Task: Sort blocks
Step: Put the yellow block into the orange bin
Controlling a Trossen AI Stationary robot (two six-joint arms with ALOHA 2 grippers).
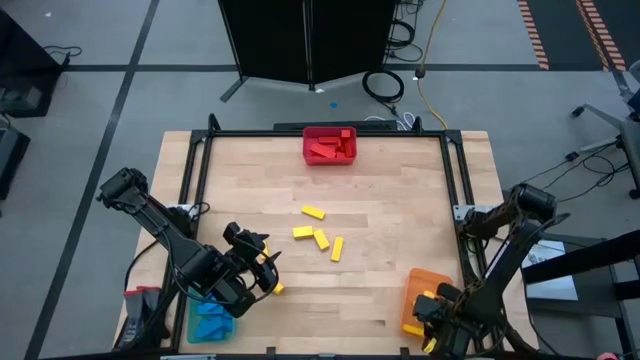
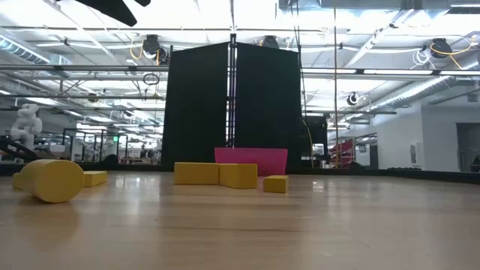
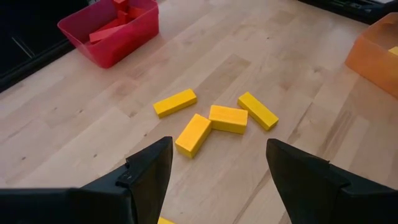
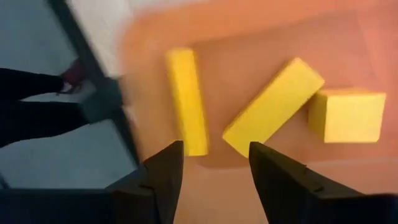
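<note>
On a wooden table (image 1: 400,210), four yellow blocks (image 1: 322,238) lie loose in a small cluster at the centre of the overhead frame, two of them touching, the other two just beside. A fifth yellow block (image 1: 277,289) lies lower left of them, right beside the left gripper (image 1: 262,268), whose two fingers stand apart and hold nothing; it hovers at the lower left of the overhead frame next to a blue bin (image 1: 210,322) holding blue blocks, too jumbled to count. A red bin (image 1: 330,146) at the upper centre of the frame holds several red blocks, their number unclear. At the lower right, the right gripper (image 1: 432,318) hangs over an orange bin (image 1: 420,290); in its wrist view its fingers are parted with nothing between them, and three yellow blocks (image 4: 273,107) lie in the bin below, two of them touching at a corner, the third lying apart
</note>
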